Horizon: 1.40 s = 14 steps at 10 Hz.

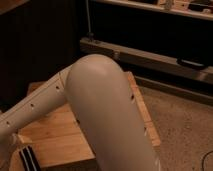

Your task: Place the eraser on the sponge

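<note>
Nearest you: the arm (107, 115) is filling the foreground, and its pale rounded link is blocking the middle of the desk (55, 137). One arm, counted.

Low left, at the frame's edge: the gripper (7, 149) is hanging over the desk's front-left corner and is mostly cut off. Its fingers are standing spread wide. Nothing is showing between them that I can make out.

Just beside it: the eraser (27, 157) is lying flat on the bare wood, with its black body and pale stripes running away from you and its near end cut off by the bottom edge. One eraser, counted.
- I'm judging it a stiff, light block that is neither fragile nor likely to flex.
- The striped face may be giving softer, felt-like friction.
- You're best taking it across the narrow width, near mid-length, so it isn't tipping when lifted.

Sponge: none is showing. The arm is covering much of the desk, so I cannot tell where it is sitting. Count in view: zero. One desk.

Farther back: a speckled floor (185, 120) is running on the right, and a dark rack (150, 55) with a metal rail is standing behind.
</note>
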Each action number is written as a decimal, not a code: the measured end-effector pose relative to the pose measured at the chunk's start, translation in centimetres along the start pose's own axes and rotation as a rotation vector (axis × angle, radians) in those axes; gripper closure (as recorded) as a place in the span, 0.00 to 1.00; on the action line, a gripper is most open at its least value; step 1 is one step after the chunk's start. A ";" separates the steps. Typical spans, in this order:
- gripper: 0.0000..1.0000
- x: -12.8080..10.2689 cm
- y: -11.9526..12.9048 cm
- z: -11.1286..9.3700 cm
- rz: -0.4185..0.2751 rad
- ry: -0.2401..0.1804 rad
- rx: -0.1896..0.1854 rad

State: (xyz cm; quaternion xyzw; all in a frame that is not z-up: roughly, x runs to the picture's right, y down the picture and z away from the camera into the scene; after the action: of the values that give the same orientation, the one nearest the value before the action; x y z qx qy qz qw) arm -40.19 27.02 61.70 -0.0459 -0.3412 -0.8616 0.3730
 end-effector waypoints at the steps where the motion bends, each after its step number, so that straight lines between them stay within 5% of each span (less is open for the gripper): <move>1: 0.20 0.2 0.0 0.7 -0.001 -0.003 -0.001; 8: 0.20 0.7 -1.4 5.7 -0.016 -0.038 -0.035; 14: 0.20 1.6 -0.1 8.4 0.022 -0.052 -0.027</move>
State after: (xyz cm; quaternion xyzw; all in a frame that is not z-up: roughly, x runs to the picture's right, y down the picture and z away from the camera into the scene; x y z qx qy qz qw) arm -42.85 31.33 68.63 -0.0769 -0.3386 -0.8605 0.3727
